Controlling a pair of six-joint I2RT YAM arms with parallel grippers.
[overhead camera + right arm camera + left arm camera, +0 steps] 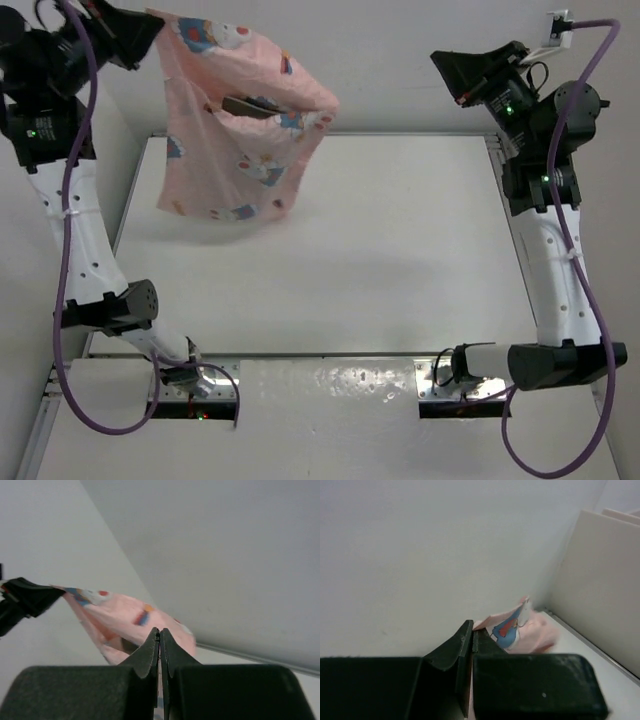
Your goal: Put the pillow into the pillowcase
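The pink pillowcase [230, 165] hangs in the air over the table's far left, bulging and sagging toward the table. My left gripper [150, 35] is shut on its upper left corner, and in the left wrist view a strip of pink cloth [530, 630] runs between the closed fingers [462, 640]. A dark sliver of the pillow [252, 105] shows in the pillowcase's mouth; the rest of it is hidden inside. My right gripper [442, 62] is raised at the far right, shut and empty, well apart from the cloth. In the right wrist view the pillowcase [125, 615] lies beyond the closed right gripper [160, 632].
The white table [380, 260] has a metal rail along its right side [505, 200] and a white wall panel on the left [120, 150]. Purple cables loop beside both arms. The arm bases sit at the near edge.
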